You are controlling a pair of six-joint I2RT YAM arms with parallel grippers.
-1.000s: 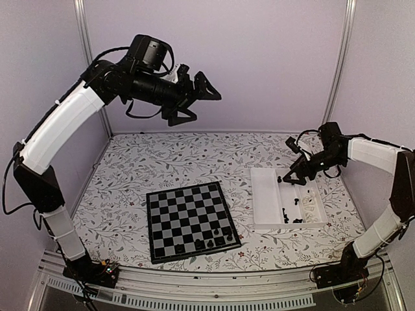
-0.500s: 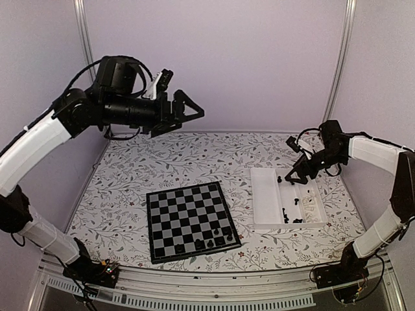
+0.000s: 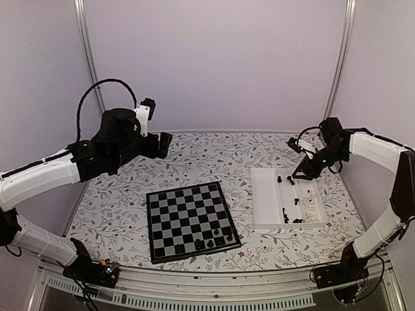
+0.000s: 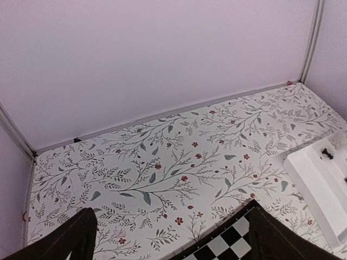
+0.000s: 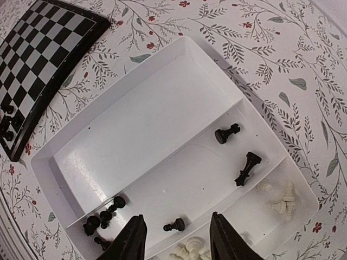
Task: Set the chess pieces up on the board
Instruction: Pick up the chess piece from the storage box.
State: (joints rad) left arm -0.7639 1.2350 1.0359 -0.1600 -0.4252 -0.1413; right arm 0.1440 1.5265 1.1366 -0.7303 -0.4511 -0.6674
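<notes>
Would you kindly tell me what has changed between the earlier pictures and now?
The left arm swung down from high above the table toward its left side; the left end effector stayed open and empty. The right end effector narrowed its jaws somewhat over the white tray, gripping nothing visible. The board, the black pieces on it and those in the tray stayed put.

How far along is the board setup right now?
Done: a few chess pieces stand at the near right corner of the board. In hand: nothing; the right gripper hovers open over the tray, the left gripper open above the table. Left: several black ones lie in the tray.
</notes>
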